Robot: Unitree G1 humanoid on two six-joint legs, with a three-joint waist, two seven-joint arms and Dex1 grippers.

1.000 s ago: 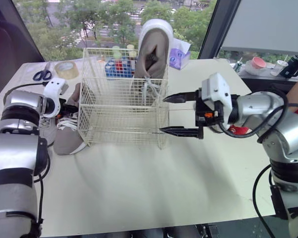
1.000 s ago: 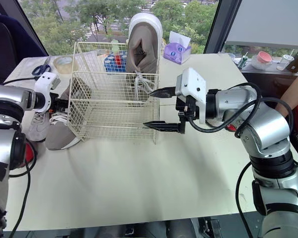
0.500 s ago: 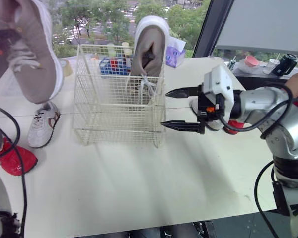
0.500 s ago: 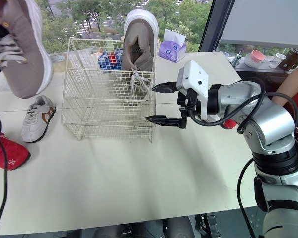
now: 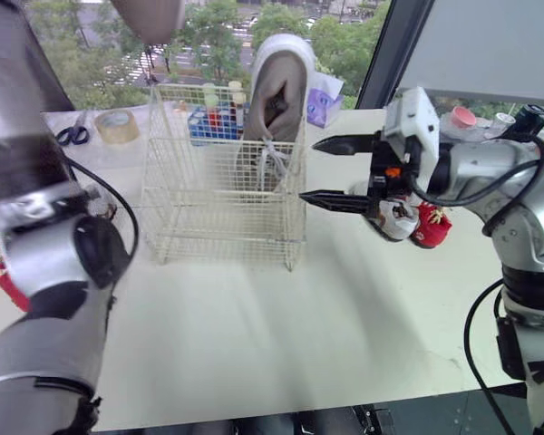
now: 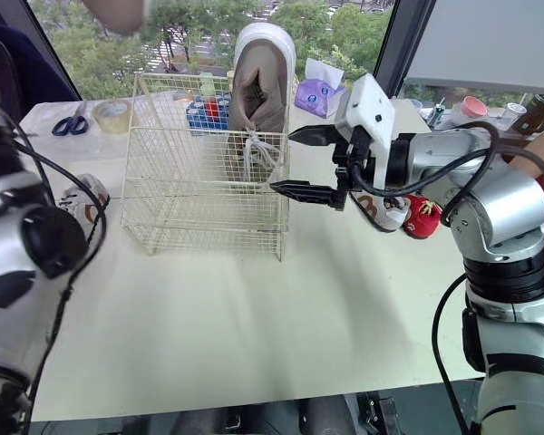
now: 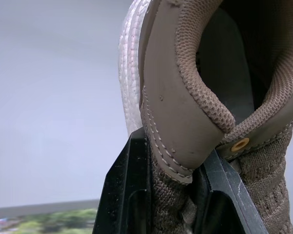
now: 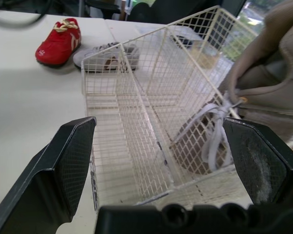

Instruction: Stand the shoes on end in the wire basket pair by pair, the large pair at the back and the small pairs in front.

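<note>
The wire basket [image 5: 222,172] stands mid-table with one large taupe shoe [image 5: 276,91] upright on end in its back right corner. My left gripper [image 7: 173,156] is shut on the side of the opening of the second large taupe shoe [image 7: 185,87], held high above the basket's left side [image 5: 150,14]. To the basket's right, my right gripper [image 5: 310,170] hangs open and empty. A small white shoe [image 5: 394,217] and a small red shoe [image 5: 431,227] lie behind it. Another small red shoe [image 8: 58,41] and small white shoe [image 8: 105,53] lie left of the basket.
Scissors [image 5: 71,134] and a roll of tape [image 5: 118,127] lie at the back left. A purple tissue box [image 5: 319,107] and a rack of coloured cups [image 5: 213,118] sit behind the basket. The window ledge at the far right holds cups [image 5: 462,116].
My left gripper took the taupe shoe from the table left of the basket and lifted it to the top of the view. The right gripper stayed open beside the basket, rising slightly.
</note>
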